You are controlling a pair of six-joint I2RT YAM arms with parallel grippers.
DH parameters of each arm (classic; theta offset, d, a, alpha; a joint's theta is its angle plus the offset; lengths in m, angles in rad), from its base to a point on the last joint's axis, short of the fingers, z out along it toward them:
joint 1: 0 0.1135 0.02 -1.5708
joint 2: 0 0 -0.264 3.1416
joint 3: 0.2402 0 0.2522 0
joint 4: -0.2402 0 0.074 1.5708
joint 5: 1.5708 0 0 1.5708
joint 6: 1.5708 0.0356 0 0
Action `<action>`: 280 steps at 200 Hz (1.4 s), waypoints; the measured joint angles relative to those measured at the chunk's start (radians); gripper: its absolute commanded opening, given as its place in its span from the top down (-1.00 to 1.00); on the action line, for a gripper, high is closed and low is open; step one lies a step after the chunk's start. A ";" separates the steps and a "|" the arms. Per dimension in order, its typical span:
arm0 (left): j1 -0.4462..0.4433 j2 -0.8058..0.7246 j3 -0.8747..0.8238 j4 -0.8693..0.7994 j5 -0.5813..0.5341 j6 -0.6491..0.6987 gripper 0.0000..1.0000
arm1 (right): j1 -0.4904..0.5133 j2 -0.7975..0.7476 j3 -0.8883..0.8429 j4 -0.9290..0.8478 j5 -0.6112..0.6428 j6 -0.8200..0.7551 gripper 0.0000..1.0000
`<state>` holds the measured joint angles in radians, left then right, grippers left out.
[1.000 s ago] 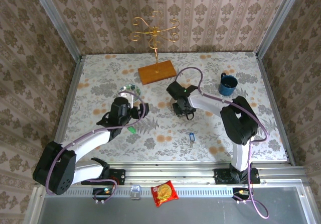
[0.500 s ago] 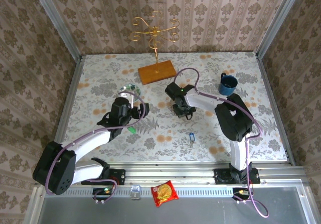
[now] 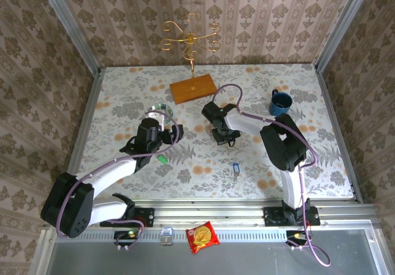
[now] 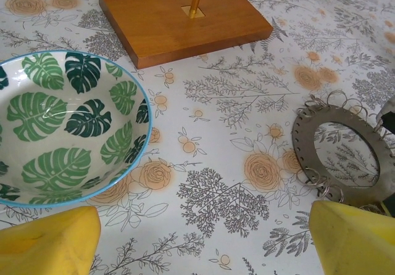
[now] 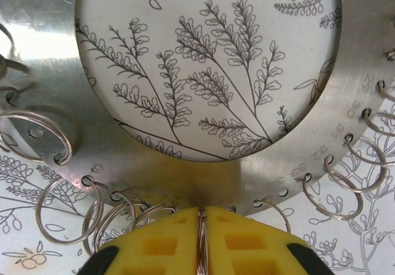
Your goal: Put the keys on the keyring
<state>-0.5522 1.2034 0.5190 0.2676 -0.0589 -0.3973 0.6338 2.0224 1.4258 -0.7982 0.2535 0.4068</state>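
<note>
At its six o'clock rim, my right gripper [image 5: 200,247] clamps the keyring [image 5: 154,170] by one loop [image 5: 200,216]; I'd hold it flat while my wide-apart left gripper [image 4: 203,241] fetches the green key [image 3: 162,159].

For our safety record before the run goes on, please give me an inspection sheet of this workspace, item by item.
Surface: table with flowered cover, no spill seen.
Job's things: keyring lies flat near the middle; green key and blue key lie loose on the cover, apart from it.
Clutter: leaf-patterned bowl, empty; wooden stand with gold hanger; blue mug; snack packet on the grey ledge in front.
Grippers: left gripper open, holding nothing; right gripper shut on a wire loop at the keyring's rim.
Cables: purple cables run along both arms; no snag seen.
Surroundings: patterned walls on three sides.
</note>
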 measured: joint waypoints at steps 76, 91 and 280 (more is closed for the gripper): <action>-0.004 -0.018 0.014 -0.019 -0.010 0.019 -0.75 | 0.002 -0.146 -0.107 0.064 0.024 -0.047 1.00; -0.004 -0.042 0.018 -0.034 -0.013 0.053 -0.73 | 0.002 -0.250 -0.176 0.117 0.027 -0.076 1.00; 0.031 0.032 0.454 -0.326 0.291 0.909 -0.09 | -0.136 -0.565 -0.372 0.827 -0.734 -0.357 1.00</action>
<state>-0.5209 1.2350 0.9730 -0.0582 0.2321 0.5121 0.4976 1.4570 1.0534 0.0292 -0.4808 0.0502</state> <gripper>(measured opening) 0.593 0.053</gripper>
